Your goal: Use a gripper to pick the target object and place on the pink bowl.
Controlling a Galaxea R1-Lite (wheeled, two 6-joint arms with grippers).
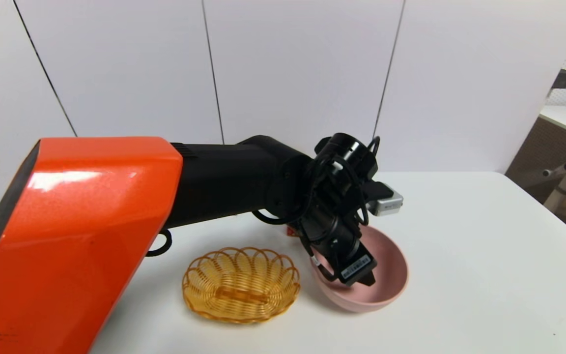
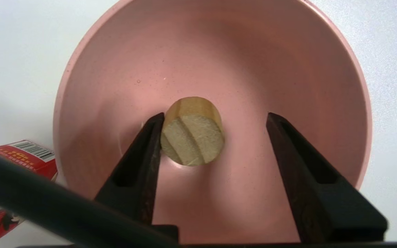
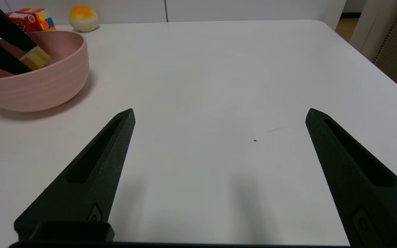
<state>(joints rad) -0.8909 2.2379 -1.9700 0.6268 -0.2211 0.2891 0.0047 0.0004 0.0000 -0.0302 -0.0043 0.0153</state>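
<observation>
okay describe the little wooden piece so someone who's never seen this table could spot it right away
Find the big pink bowl beside the yellow wicker basket. Up near its rim, at the opening left gripper's fingertips, is the wooden cylinder. It is short, tan and grain-striped, and the only thing inside the bowl.

Count: 1 pink bowl [image 1: 391, 275], 1 wooden cylinder [image 2: 192, 132], 1 wicker basket [image 1: 241, 284], 1 bun toy [image 3: 83, 18], 1 red box [image 2: 10, 182], 1 colour cube [image 3: 36, 16], 2 grippers: left [image 2: 212, 127], right [image 3: 219, 117].

A lab or office test room: bare white bench [image 1: 460, 246], plain white panelled wall [image 1: 288, 73], another desk [image 1: 565, 120] beyond the hand [image 1: 361, 275].
</observation>
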